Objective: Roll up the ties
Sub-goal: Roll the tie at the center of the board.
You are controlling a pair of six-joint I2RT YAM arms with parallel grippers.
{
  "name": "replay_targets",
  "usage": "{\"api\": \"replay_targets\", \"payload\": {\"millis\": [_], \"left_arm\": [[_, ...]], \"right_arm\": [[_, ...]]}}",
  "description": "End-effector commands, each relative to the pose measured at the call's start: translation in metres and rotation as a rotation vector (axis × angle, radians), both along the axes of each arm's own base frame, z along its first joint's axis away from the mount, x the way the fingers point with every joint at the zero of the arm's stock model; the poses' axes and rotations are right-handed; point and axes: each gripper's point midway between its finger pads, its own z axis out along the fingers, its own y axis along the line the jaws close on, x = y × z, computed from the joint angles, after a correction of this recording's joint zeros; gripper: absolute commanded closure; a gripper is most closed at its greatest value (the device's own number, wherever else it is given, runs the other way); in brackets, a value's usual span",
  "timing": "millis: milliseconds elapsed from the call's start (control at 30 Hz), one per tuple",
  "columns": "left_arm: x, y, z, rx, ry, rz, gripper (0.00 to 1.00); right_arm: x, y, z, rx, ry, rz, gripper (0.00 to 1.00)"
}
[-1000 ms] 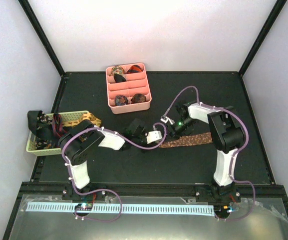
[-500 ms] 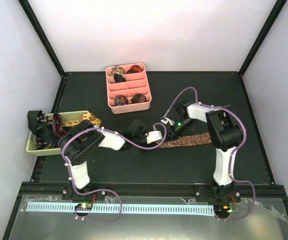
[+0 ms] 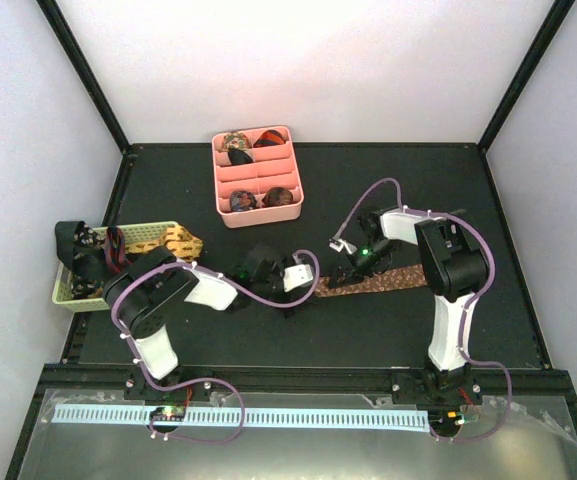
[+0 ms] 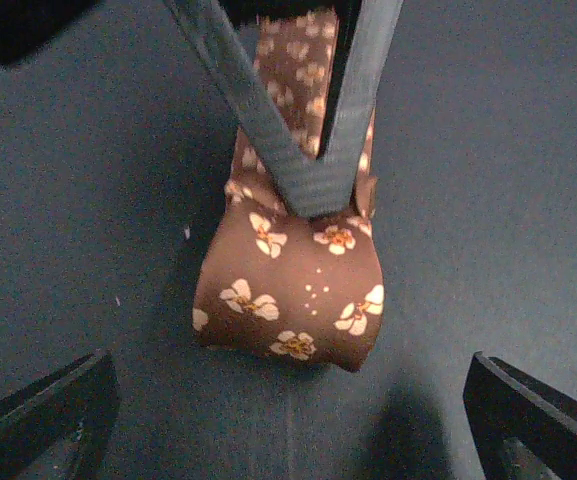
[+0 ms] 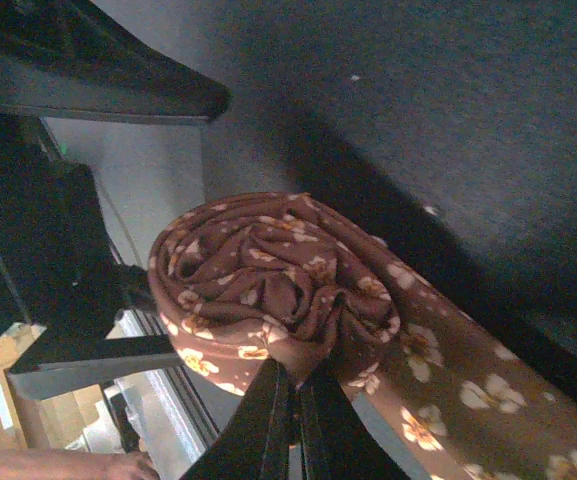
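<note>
Holding a half-done roll here. The brown fabric necktie with cream-and-orange flowers (image 3: 393, 277) lies on the dark table mat (image 3: 418, 200). Its left end is coiled into a loose roll (image 5: 258, 280), and the rest lies flat, running off to the right.

My right gripper (image 5: 295, 375) is pressed together on the coil's outer edge, pinching fabric only where the roll meets the flat tail. My left gripper (image 4: 288, 430) is spread wide just left of the roll, touching nothing.

Risks, as I judge them:
- The outer wrap is held at one side only, so it can sag or spring open.
- Pulling on the edge alone can draw the coil out of shape.
- Turning while the flat tail drags on the mat can skew the wraps.

Left should cup the outside before right lets go.

The pink divided plastic tray (image 3: 217, 180) holding finished rolls (image 3: 256, 198) sits well apart, at the back.
</note>
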Motion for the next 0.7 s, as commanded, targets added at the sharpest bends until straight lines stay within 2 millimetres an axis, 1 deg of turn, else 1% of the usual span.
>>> {"api": "replay_targets", "payload": {"millis": [0,100,267,333,433,533,667], "left_arm": [[0.006,-0.021,0.024,-0.135,-0.075,-0.070,0.01],[0.012,-0.034,0.018,-0.146,-0.096,-0.089,0.01],[0.022,-0.057,0.004,-0.144,-0.130,-0.124,0.02],[0.028,-0.064,-0.001,-0.138,-0.131,-0.121,0.05],[0.025,-0.065,-0.012,-0.106,-0.108,-0.138,0.16],[0.013,-0.051,-0.024,-0.041,-0.070,-0.149,0.28],[-0.007,-0.029,-0.037,0.024,-0.035,-0.166,0.50]], "right_arm": [[0.000,-0.018,-0.016,-0.067,0.004,-0.005,0.98],[0.002,-0.019,-0.016,-0.058,0.008,-0.011,0.98],[0.005,-0.013,-0.011,-0.019,0.011,-0.013,0.98],[0.005,-0.012,-0.007,-0.004,0.009,-0.011,0.98],[0.004,-0.008,0.002,0.034,0.001,-0.011,0.98],[0.003,-0.004,0.015,0.083,-0.007,-0.020,0.98],[0.000,-0.001,0.025,0.119,-0.014,-0.028,0.98]]}}
